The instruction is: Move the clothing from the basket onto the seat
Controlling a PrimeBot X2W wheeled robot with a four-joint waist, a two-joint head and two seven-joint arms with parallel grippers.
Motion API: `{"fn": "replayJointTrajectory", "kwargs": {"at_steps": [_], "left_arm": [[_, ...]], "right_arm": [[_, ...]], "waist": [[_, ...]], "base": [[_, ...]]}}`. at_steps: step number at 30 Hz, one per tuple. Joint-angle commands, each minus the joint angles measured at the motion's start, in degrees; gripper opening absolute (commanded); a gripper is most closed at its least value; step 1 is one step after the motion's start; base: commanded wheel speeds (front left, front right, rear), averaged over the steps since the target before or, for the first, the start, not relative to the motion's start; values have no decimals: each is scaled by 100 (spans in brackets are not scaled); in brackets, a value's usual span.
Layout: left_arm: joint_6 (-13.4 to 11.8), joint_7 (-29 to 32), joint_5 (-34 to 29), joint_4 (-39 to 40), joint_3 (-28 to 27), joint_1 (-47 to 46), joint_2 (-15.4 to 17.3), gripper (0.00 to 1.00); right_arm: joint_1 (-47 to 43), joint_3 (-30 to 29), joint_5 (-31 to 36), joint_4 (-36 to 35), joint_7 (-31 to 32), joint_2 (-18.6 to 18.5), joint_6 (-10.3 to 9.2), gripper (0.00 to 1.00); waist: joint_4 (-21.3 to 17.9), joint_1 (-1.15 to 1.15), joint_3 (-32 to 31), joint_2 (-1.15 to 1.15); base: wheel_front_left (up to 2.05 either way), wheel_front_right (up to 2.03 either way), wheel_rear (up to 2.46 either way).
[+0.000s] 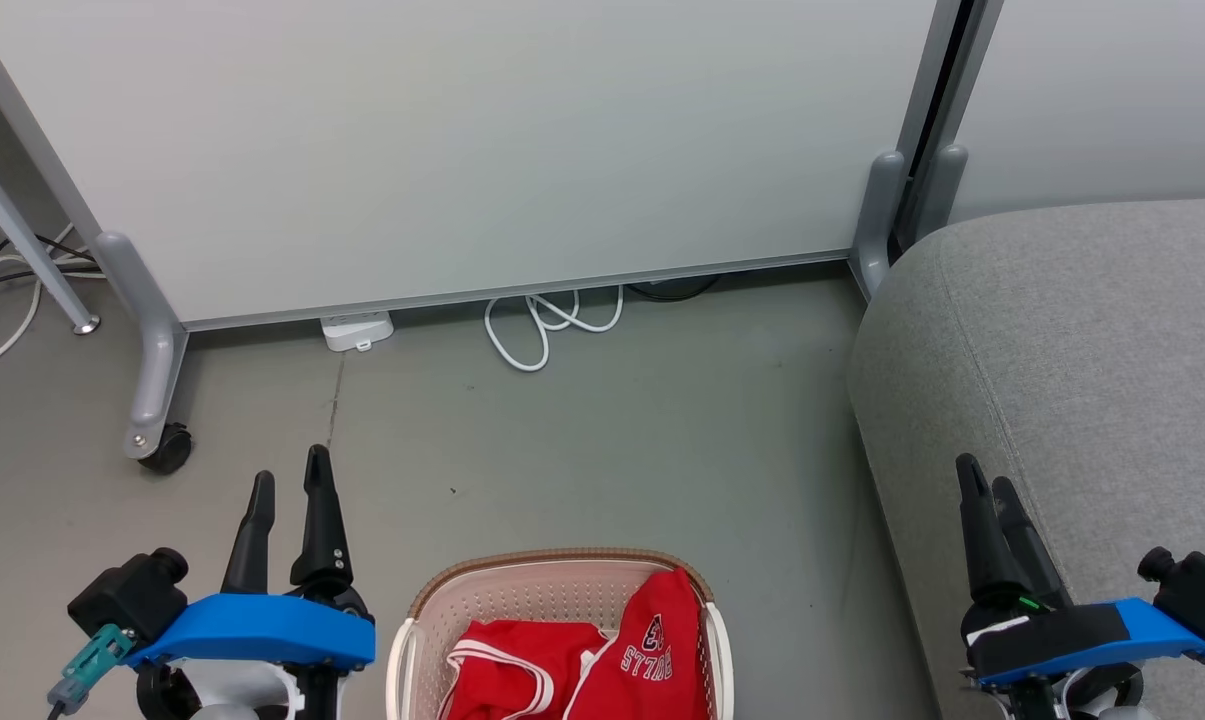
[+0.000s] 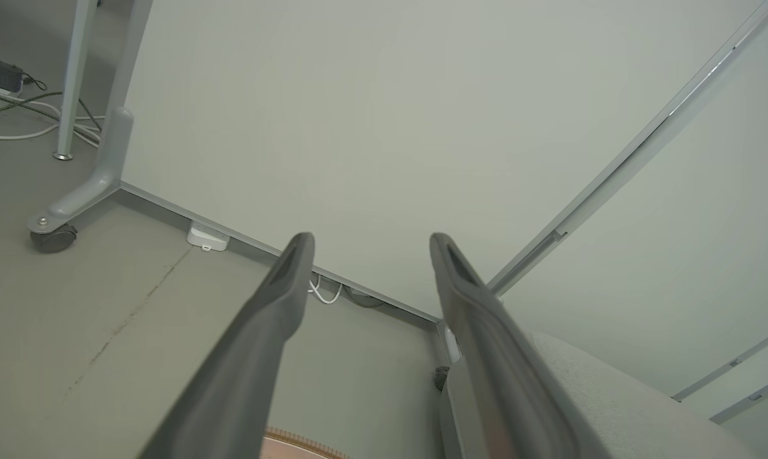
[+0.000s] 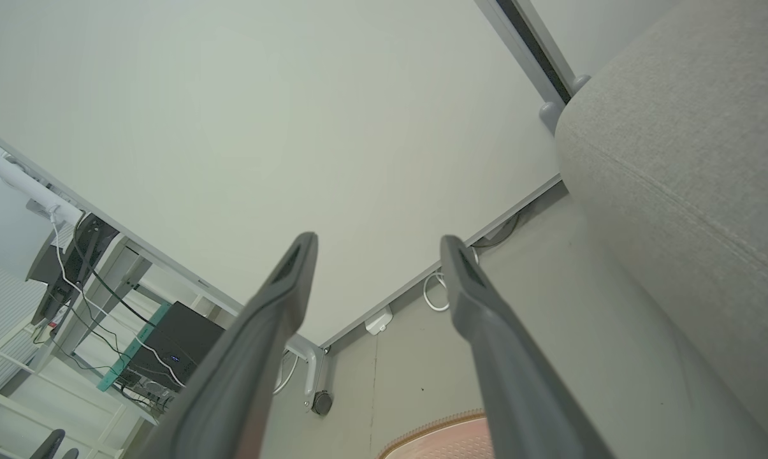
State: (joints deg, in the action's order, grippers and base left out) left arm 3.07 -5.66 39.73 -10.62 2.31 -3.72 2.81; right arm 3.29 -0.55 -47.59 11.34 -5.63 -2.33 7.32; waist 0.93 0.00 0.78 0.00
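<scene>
Clothing (image 1: 602, 660) between both spread tools.

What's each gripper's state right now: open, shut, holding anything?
Left gripper: open, holding nothing.
Right gripper: open, holding nothing.

Open floor (image 1: 602, 450) runs from the far rim of the basket (image 1: 562, 554) to the white partition (image 1: 482, 150). The seat (image 1: 1062, 330) blocks the right side; its top lies bare. Along the partition's base sit a caster foot (image 1: 154, 415), a power strip (image 1: 357, 330) and a looped cable (image 1: 562, 322), which seems to lie flat.
</scene>
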Motion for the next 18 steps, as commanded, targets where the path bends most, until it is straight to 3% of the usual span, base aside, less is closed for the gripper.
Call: {"fn": "replayJointTrajectory", "kwargs": {"at_steps": [1,18], "left_arm": [[-37,-63,-256,84,62,-168,53,100],[-278,-333,-1322,83,407,-218,183,100]], "right_arm": [[102,23,285,-89,-66,-46,15,100],[124,132,1443,-55,-332,-54,16,100]], "waist": [[4,0,4,0],[44,0,21,0]], "base": [[0,0,0],[0,0,0]]}}
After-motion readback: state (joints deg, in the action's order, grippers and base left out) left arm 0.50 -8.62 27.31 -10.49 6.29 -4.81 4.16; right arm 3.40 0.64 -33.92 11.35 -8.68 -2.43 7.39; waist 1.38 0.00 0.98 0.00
